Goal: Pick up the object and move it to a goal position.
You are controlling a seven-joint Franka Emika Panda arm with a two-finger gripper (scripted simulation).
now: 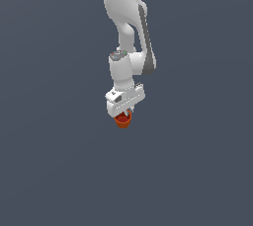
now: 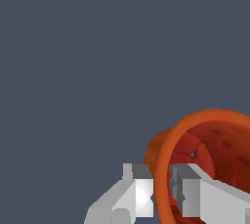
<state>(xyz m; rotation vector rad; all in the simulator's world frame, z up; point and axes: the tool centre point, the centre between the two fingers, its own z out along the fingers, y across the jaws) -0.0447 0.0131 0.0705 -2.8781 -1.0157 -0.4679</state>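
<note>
Gripper [image 1: 124, 113] pinched on the rim wall of the orange-red cup [image 1: 123, 120], one finger [image 2: 195, 191] inside the darker red hollow, the other finger [image 2: 134, 191] outside, cup hanging under the white arm [image 1: 129, 32], nothing visible inside it besides the finger.

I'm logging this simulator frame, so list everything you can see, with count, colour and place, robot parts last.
small round orange-red cup with ribbed tapered sides: one, orange-red outside, darker red inside, directly under the white gripper, its rim wall between the jaws
flat dark grey-blue background surface: one, fills the rest of both views
white Franka arm: one, white with grey joints, reaching down from the exterior view's top
white gripper: one, jaws closed on the cup's rim, one inside, one outside
</note>
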